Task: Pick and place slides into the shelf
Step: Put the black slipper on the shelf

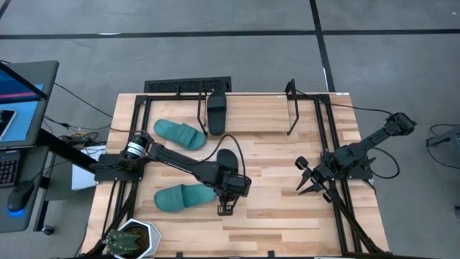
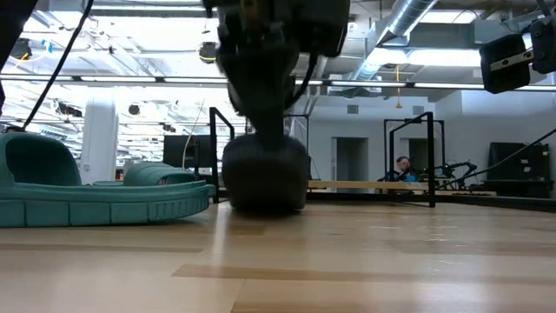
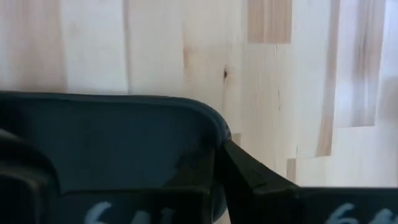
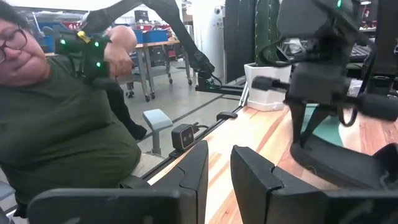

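Note:
My left gripper (image 1: 228, 188) is near the table's middle, shut on a black slide (image 1: 227, 160) that also shows in the low view (image 2: 265, 178). A teal slide (image 1: 183, 196) lies on its sole just left of it, and it also shows in the low view (image 2: 95, 196). A second teal slide (image 1: 180, 134) lies farther back. The other black slide (image 1: 215, 111) lies in the shelf (image 1: 309, 97) along the far edge. My right gripper (image 1: 309, 181) is open and empty at the table's right side. My left gripper pinches the black slide's rim (image 3: 199, 134) between its two fingers, one finger (image 3: 255, 180) outside the rim. The fingers come from above, pointing down. In the low view the slide's lower end (image 2: 261, 204) appears to be at the table top.
A black slotted grille (image 1: 188, 85) lies behind the shelf. A potted plant (image 1: 133, 241) stands at the near left corner. A laptop (image 1: 21, 101) is off the table's left side. A person (image 4: 56, 118) is beyond the table. Bare wood lies between the two grippers.

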Robot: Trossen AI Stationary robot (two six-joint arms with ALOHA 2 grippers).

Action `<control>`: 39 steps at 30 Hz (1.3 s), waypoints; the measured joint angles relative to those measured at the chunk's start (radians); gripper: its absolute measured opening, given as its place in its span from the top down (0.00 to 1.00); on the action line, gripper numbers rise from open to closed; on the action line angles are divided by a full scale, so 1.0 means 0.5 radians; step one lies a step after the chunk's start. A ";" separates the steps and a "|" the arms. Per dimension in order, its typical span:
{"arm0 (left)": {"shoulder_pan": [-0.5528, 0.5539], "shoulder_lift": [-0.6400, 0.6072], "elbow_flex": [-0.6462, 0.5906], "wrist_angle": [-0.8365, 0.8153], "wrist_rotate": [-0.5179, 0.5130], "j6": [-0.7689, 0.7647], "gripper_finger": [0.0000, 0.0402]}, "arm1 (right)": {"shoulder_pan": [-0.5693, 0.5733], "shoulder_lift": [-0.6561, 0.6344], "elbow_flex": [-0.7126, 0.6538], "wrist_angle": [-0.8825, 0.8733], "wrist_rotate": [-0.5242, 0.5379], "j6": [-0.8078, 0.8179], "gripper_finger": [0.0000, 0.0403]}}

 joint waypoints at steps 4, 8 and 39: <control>-0.013 -0.001 0.161 -0.147 -0.077 -0.004 1.00 | 0.000 0.000 0.000 0.000 0.000 0.000 0.85; -0.025 -0.005 0.341 -0.304 -0.158 -0.009 1.00 | 0.000 0.000 0.000 -0.001 0.000 0.000 0.85; -0.047 -0.018 1.170 -0.901 -0.866 0.265 1.00 | 0.000 0.000 0.000 -0.009 0.000 0.000 0.85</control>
